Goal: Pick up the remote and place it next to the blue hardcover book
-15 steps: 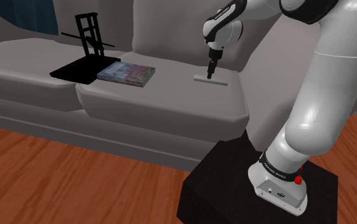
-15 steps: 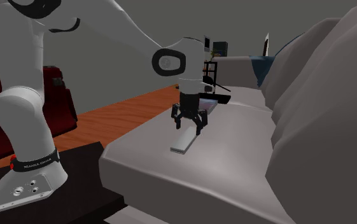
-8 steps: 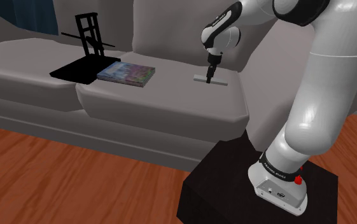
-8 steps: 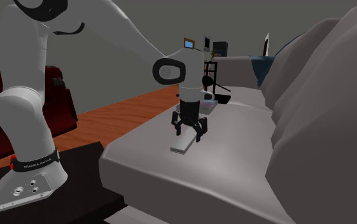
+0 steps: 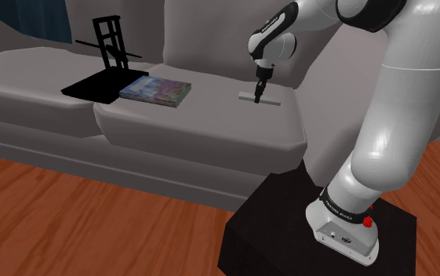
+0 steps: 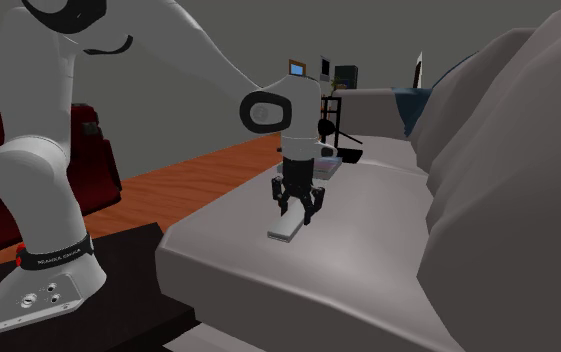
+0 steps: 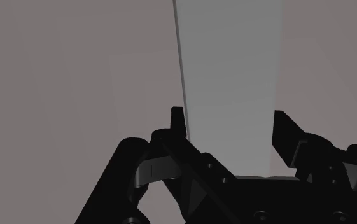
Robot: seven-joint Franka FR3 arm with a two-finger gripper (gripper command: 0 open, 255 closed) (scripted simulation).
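Now that my claw (image 7: 228,124) has dropped from a second ago and stopped, it stands spread astride the grey remote (image 7: 229,57) lying on the sofa cushion (image 5: 202,125), so squeezing comes next.

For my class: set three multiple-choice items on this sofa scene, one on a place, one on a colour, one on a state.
1. The remote lies on: A a table; B the sofa seat; C a shelf.
2. The sofa seat is: A grey; B red; C green.
3. The remote is: A standing on end; B lifted; C lying flat.
Answers: 1 B, it rests on the seat under the gripper. 2 A, the seat is drawn grey. 3 C, its whole length lies on the seat.
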